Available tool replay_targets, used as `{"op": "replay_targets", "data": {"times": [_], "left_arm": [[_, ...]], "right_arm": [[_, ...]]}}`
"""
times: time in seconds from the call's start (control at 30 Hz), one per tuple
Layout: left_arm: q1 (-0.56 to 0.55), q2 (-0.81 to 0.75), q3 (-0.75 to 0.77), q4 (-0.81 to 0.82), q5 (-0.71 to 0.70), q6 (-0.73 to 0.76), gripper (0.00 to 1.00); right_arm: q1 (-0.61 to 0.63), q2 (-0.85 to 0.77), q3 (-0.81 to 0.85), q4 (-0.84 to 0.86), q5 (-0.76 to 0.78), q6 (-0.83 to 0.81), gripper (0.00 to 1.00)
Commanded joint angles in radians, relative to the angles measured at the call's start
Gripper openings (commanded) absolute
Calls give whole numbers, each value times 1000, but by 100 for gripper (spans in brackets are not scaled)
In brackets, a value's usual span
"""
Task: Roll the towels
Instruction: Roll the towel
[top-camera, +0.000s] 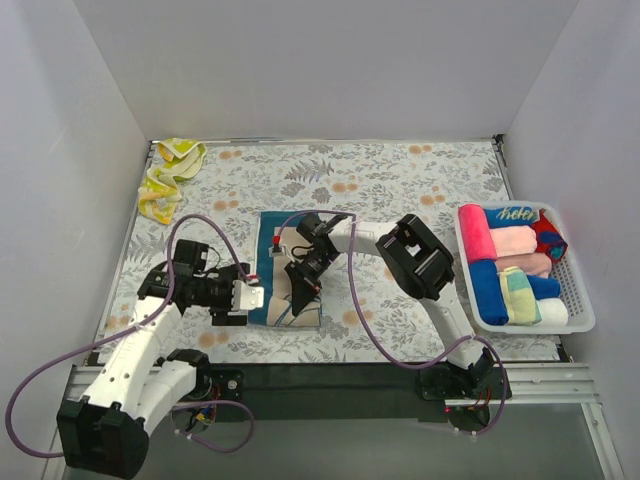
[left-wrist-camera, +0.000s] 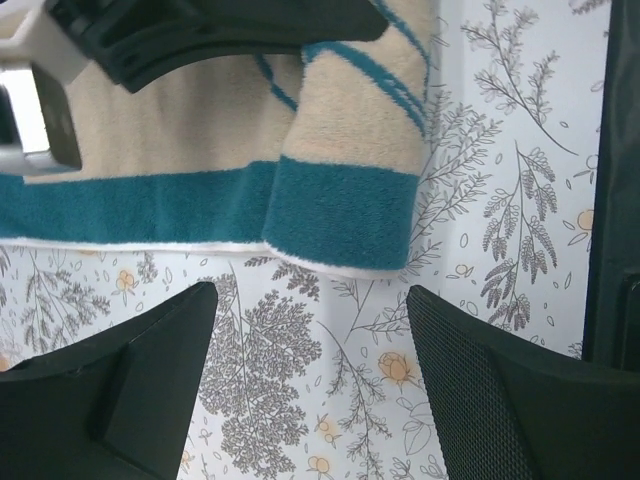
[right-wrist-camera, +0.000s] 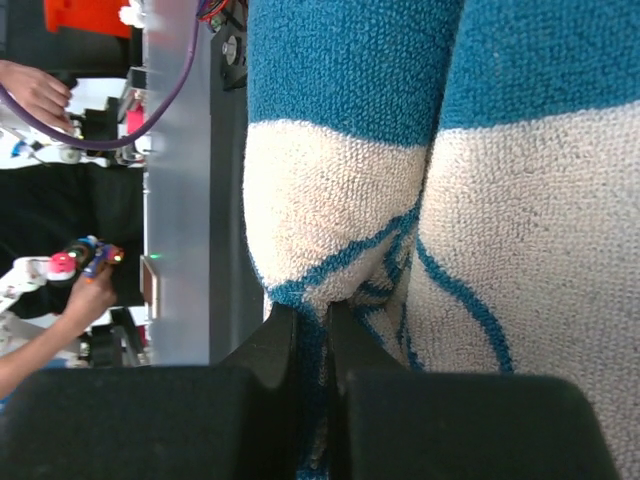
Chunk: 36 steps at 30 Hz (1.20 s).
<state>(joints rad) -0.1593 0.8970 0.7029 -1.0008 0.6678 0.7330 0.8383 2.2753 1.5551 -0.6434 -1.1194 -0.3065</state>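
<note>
The tan and blue towel (top-camera: 272, 240) lies in the middle of the top picture, on the table (top-camera: 400, 190). It looks soft and fluffy, with a wide blue band at its edge and thin blue lines. It is not a roll yet, but one part is bunched up into a fold. The right tool (right-wrist-camera: 312, 318) pinches that fold tight between its two fingers. The left tool (left-wrist-camera: 310, 300) has its fingers spread apart just beside the blue edge and touches nothing. A yellow towel (top-camera: 170, 175) sits in a crumpled heap at the upper left, so it needs rolling too. At the right, a white basket (top-camera: 578, 290) with little slots holds rolled towels (top-camera: 478, 235), pink, red, blue and pale, like fat sausages. I think much of the job is done and two towels are left.
</note>
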Motion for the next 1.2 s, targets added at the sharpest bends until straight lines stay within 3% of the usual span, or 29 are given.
{"op": "replay_targets", "data": {"times": [0.0, 0.3, 0.6, 0.93, 1.0, 1.07, 1.1, 1.17], "left_arm": [[-61, -56, -55, 34, -72, 78, 72], [-244, -27, -95, 180, -114, -79, 73], [-356, 68, -88, 231, -112, -104, 74], [-474, 135, -152, 338, -204, -139, 71], [-490, 160, -160, 353, -237, -156, 68], [-494, 197, -160, 353, -255, -175, 53], [-496, 219, -154, 349, -273, -193, 39], [-496, 230, -152, 315, -274, -208, 27]], "right_arm": [[15, 73, -26, -62, 136, -5, 1], [12, 84, -36, -67, 151, -8, 1], [-11, 115, -24, -76, 141, 0, 1], [-24, 130, 0, -87, 125, 10, 1], [-25, 127, 2, -88, 127, 14, 1], [-28, 125, 3, -90, 127, 18, 1], [-28, 121, 2, -90, 130, 20, 1], [-34, 112, -3, -91, 135, 20, 4]]}}
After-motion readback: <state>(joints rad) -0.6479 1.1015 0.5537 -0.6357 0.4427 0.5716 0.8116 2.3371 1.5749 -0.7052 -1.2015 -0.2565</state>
